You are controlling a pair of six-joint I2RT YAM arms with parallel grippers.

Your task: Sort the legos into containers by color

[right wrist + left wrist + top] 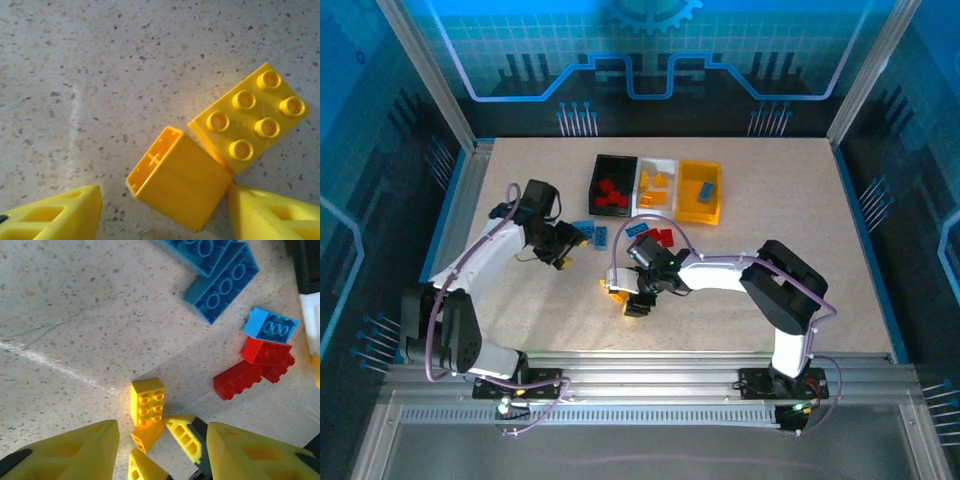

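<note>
- Right wrist view: your right gripper (165,200) stands with its jaws well apart, low over two yellow legos. The tipped brick (175,185) lies between the fingers (55,215), with one corner at or against one pad and well clear of the other, so nothing is clamped yet
- That brick lies on its side with the hollow underside showing: a smooth, glossy, thin-walled box. Its flat faces look like the best bite for the pads, which I judge is why you straddle it this way
- The six-stud brick (255,120) sits studs up and touches the tipped one, so closing may nudge it aside
- Left wrist view: your left gripper (162,432) hangs above the table with its fingers (85,452) apart and nothing held. Beyond it, blue bricks (220,280) and red bricks (250,370) lie loose near the bins
- Top external view: the three bins stand side by side at the far middle. The black bin (596,180) holds reds, the white bin (658,162) holds yellows and oranges, and the yellow-orange bin (690,205) holds a blue one. Your yellow pair likely belongs in the white one
- The table (790,230) is matte and speckled like stone, and I expect hard moulded plastic to slide on it easily, so close squarely
</note>
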